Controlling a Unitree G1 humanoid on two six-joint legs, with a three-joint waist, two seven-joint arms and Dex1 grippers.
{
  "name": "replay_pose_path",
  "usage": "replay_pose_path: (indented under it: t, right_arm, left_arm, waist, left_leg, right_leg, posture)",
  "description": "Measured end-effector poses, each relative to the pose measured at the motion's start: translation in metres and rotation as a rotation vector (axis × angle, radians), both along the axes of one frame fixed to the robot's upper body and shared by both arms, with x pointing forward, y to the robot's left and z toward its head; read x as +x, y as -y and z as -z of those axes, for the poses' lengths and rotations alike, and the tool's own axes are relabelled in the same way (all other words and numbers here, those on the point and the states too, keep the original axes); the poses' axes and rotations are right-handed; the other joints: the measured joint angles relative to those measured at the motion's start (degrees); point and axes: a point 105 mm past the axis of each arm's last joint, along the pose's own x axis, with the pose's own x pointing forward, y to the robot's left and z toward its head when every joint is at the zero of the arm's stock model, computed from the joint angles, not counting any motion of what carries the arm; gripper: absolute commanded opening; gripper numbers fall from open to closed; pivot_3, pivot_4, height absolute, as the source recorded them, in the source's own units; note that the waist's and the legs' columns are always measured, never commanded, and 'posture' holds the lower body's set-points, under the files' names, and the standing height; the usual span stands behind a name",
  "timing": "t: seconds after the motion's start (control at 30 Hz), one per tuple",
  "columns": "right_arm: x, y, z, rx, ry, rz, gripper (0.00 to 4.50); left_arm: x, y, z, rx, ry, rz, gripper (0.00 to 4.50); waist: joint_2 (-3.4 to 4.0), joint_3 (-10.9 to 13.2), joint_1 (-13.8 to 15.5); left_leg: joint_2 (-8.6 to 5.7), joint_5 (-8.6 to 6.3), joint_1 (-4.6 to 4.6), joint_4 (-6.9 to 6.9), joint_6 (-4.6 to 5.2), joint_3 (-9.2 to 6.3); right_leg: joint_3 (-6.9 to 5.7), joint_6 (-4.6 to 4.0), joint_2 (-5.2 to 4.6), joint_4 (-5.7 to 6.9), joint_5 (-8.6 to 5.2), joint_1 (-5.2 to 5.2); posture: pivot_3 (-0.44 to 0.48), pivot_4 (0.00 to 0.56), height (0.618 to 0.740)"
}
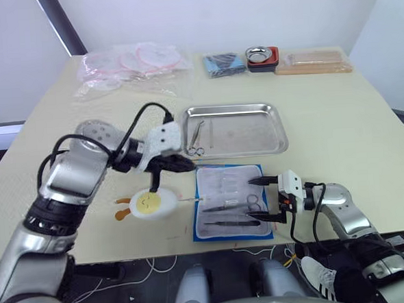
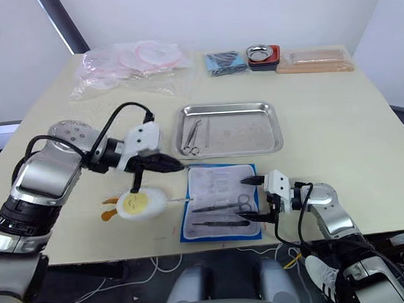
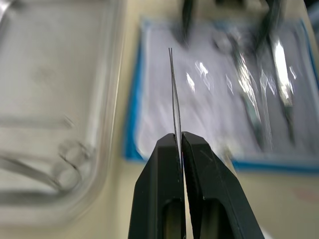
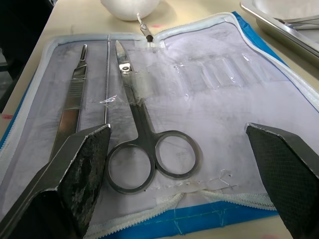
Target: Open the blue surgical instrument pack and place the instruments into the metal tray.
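Table (image 1: pixel 338 136), one tray (image 1: pixel 278 136), one open pack (image 1: pixel 262 179)

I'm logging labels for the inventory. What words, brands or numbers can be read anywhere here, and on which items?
None can be read.
Open blue pack: its grey lining shows no print.
Scissors and the flat handle beside them: no brand mark visible.
Metal tray: no marking seen.
Clear bags and packets at the table's far edge: any print is too small to read.

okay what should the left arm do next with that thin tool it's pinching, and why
Probably carry it over the metal tray and release. The left gripper is shut on a slim instrument, beside the opened blue pack, and the tray already holds ring-handled instruments.
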Motion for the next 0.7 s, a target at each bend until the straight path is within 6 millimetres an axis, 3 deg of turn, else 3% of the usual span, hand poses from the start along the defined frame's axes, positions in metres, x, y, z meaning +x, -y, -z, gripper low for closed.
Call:
replay_pose_path:
  t: [0.2, 0.33, 0.7]
  right_arm:
    - [0.0, 0.0, 0.0, -0.002, 0.002, -0.002, 4.5]
    - [0.0, 0.001, -0.001, -0.004, 0.005, -0.004, 4.5]
    - [0.0, 0.001, -0.001, -0.001, 0.01, 0.005, 4.5]
  left_arm:
    - [0.026, 0.033, -0.005, -0.244, -0.012, -0.215, 0.04]
    - [0.045, 0.041, -0.004, -0.311, 0.042, -0.379, 0.04]
    - [0.087, 0.068, 0.024, -0.445, 0.101, -0.842, 0.04]
  waist:
    - [-0.14, -0.05, 0.04]
    - [-0.13, -0.1, 0.1]
    - [-0.21, -0.15, 0.04]
  left_leg:
    - [-0.06, 0.0, -0.01, 0.04, 0.0, -0.08]
    - [-0.11, 0.0, 0.03, 0.04, 0.0, -0.14]
    - [-0.18, 0.0, 0.05, 0.04, -0.01, -0.2]
  right_leg:
    - [-0.04, 0.02, 0.03, 0.07, 0.01, 0.01]
    - [-0.06, 0.08, 0.0, 0.09, 0.07, 0.07]
    - [-0.09, 0.02, -0.02, 0.08, 0.27, 0.15]
  posture:
    - [0.0, 0.15, 0.74]
    - [0.0, 0.15, 0.74]
    - [0.0, 0.15, 0.74]
